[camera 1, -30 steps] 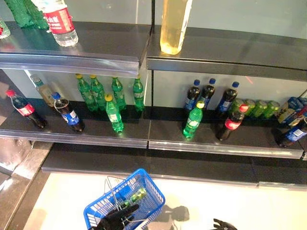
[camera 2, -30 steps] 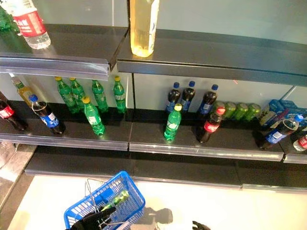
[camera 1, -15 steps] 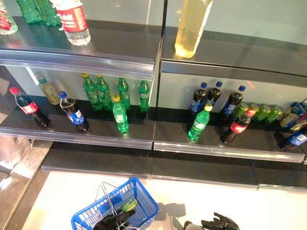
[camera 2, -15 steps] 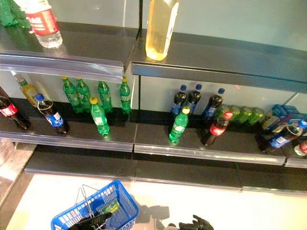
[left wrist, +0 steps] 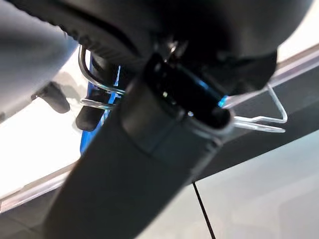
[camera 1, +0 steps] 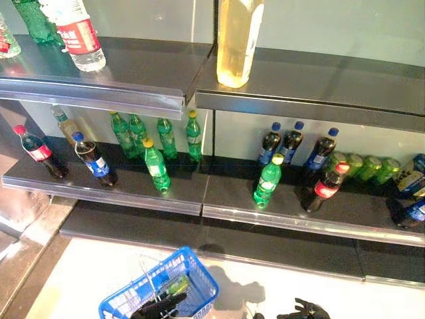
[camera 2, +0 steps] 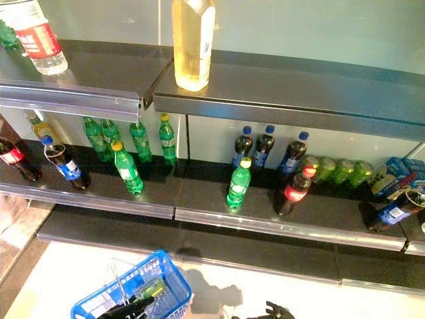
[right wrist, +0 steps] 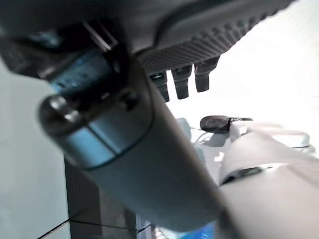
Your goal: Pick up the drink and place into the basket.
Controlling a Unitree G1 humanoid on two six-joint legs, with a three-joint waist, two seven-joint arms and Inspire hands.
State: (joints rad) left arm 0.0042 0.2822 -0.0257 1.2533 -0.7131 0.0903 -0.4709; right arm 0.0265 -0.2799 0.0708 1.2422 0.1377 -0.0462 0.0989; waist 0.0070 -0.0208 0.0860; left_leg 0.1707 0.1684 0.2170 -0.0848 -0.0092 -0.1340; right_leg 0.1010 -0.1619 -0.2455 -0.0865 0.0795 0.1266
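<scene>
A blue basket (camera 1: 193, 276) with wire handles hangs low at the front, below the shelves. My left hand (camera 1: 157, 309) is curled round its wire handles (left wrist: 95, 98). Inside the basket lies a green drink bottle (camera 1: 176, 286), also seen in the right eye view as the green bottle (camera 2: 151, 291). My right hand (camera 1: 303, 310) shows at the bottom edge to the right of the basket, apart from it. Its fingers (right wrist: 182, 80) hang relaxed and hold nothing.
Dark shelves stand ahead. The middle shelf (camera 1: 113, 189) carries green bottles (camera 1: 155, 167), cola bottles (camera 1: 92, 158), a lone green bottle (camera 1: 267, 181), a red-capped cola (camera 1: 323, 188) and green cans (camera 1: 362, 167). On the top shelf are a tall yellow bottle (camera 1: 236, 41) and a water bottle (camera 1: 78, 33).
The whole view has swayed as the camera moved. The basket stays in my left hand with the green bottle inside. My right hand has come slightly further into view at the bottom.
</scene>
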